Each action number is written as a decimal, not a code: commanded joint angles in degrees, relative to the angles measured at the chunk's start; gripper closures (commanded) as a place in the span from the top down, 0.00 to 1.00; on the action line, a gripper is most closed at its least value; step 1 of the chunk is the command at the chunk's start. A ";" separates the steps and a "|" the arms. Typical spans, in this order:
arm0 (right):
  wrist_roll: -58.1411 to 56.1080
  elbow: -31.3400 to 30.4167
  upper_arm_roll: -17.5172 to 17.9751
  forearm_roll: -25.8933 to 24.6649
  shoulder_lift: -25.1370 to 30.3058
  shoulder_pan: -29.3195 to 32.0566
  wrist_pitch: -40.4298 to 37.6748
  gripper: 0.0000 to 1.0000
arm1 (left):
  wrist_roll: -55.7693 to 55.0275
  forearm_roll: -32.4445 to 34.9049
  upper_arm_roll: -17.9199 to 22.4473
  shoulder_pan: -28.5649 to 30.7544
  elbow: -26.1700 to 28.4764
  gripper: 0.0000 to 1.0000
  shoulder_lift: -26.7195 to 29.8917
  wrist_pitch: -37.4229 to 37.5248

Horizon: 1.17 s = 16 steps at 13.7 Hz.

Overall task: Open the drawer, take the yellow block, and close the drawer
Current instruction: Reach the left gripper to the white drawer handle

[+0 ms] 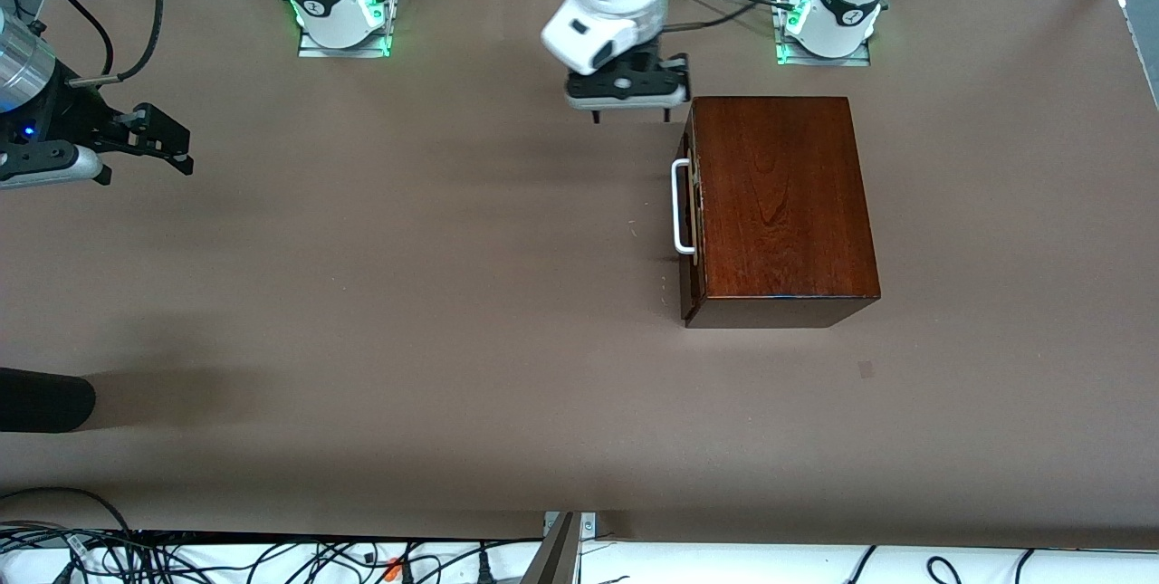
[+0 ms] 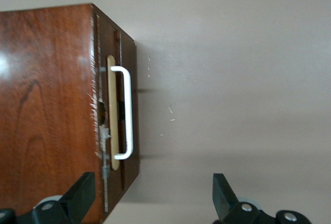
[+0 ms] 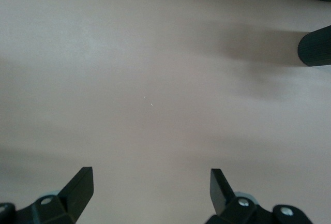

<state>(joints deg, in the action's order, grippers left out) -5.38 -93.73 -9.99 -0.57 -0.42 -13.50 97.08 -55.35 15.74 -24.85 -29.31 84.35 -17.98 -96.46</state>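
While the left gripper (image 1: 631, 118) hangs in the air with its two black fingers (image 2: 77, 195) spread wide and nothing between them, it sits over the brown table (image 1: 407, 294) just beside the top corner of the dark wooden box (image 1: 783, 204), at the corner closest to the robot bases. The drawer (image 1: 690, 204) is shut, flush in the side of the box that faces the right arm's end of the table. Its white loop handle (image 1: 681, 206) sticks out a little, lower down in the front view than the left gripper, and nothing touches it. The yellow block cannot be seen anywhere. The right gripper (image 1: 149, 145) waits well apart from the box, over the table at the right arm's end, with its fingers (image 3: 77, 188) spread wide too and holding nothing.
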 commanded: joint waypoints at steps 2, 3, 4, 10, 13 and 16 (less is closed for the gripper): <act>0.46 1.00 0.23 -0.75 -0.29 0.23 -0.40 1.00 | -3.98 2.46 0.68 -1.89 -0.94 1.00 -3.63 0.31; 0.46 1.00 0.23 -0.75 -0.29 0.23 -0.40 1.00 | -3.98 2.46 0.68 -1.89 -1.03 1.00 -4.33 0.04; 0.46 1.00 0.23 -0.75 -0.29 0.23 -0.40 1.00 | -3.46 2.46 0.68 -1.54 -1.03 1.00 -5.04 -0.31; 0.46 0.48 -0.38 -0.66 -0.29 0.67 -1.10 1.00 | -2.48 2.98 0.85 1.98 3.34 1.00 -7.50 -4.95; 0.46 0.56 -0.47 -0.66 -0.29 0.67 -1.54 1.00 | -2.40 3.43 0.94 3.73 7.83 1.00 -7.50 -8.74; 0.46 0.48 -0.47 -0.66 -0.29 0.67 -1.54 1.00 | -1.25 4.56 1.03 5.22 11.44 1.00 -7.59 -11.73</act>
<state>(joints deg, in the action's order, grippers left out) -5.36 -93.77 -10.66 -0.57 -0.53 -13.09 96.28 -57.83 18.07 -23.44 -25.61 92.58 -26.78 -105.96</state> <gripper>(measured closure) 0.000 0.000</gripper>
